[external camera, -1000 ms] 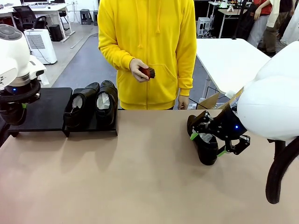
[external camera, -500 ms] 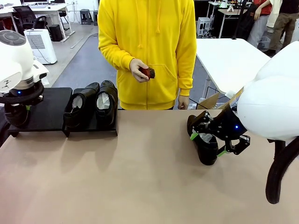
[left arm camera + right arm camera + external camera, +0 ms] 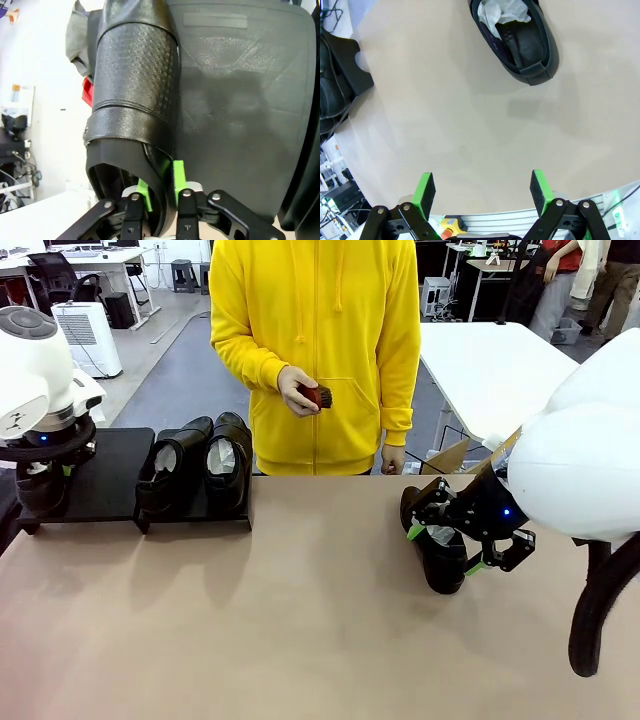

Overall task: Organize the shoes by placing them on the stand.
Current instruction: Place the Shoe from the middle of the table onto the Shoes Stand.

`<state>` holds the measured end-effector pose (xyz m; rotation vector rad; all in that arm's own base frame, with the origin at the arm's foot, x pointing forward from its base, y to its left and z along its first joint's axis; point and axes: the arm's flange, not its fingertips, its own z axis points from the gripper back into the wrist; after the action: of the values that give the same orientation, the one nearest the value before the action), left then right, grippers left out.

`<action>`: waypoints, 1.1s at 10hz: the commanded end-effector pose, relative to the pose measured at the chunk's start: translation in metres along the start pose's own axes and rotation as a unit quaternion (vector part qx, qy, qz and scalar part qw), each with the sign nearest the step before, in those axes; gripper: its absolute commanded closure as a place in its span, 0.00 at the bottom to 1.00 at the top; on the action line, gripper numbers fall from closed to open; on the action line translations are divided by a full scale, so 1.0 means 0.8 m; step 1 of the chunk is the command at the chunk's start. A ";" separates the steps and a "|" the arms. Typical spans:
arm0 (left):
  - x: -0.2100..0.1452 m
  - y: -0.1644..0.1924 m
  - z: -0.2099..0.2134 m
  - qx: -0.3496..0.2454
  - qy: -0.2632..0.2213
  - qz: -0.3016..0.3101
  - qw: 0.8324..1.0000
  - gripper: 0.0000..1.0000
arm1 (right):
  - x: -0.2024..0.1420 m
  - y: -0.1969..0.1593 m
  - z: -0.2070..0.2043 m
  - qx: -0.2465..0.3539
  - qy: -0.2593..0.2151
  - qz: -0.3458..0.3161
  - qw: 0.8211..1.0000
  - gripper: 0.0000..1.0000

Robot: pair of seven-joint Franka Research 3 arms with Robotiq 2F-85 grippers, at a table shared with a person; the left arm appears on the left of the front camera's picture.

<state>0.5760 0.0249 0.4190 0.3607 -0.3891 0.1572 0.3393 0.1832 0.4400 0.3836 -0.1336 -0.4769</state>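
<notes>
I have the left tool down at the far-left panel of the stand, its green pads either side of the heel wall of a shoe that lies along the panel's left edge; the gap looks narrow, and I cannot tell whether the pads are gripping or letting go. Two more shoes sit side by side on the stand's right panel, toes away from me. The fourth shoe lies on the worktop at the right, paper stuffing showing, just beside my right tool, which hangs with its jaws wide apart and nothing in them. A person across the worktop holds a small brush and takes no part. I judge this the set-down of the third shoe. Next I'd open the left tool fully, lift clear without dragging the heel, then bring the right tool onto the last shoe's collar.
</notes>
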 end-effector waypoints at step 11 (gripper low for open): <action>0.009 0.002 0.034 -0.004 -0.025 0.005 1.000 0.22 | 0.005 0.000 0.000 0.000 0.002 0.011 1.000 0.00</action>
<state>0.5710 0.0157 0.4405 0.3500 -0.4193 0.1623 0.3393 0.1832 0.4401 0.3836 -0.1336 -0.4768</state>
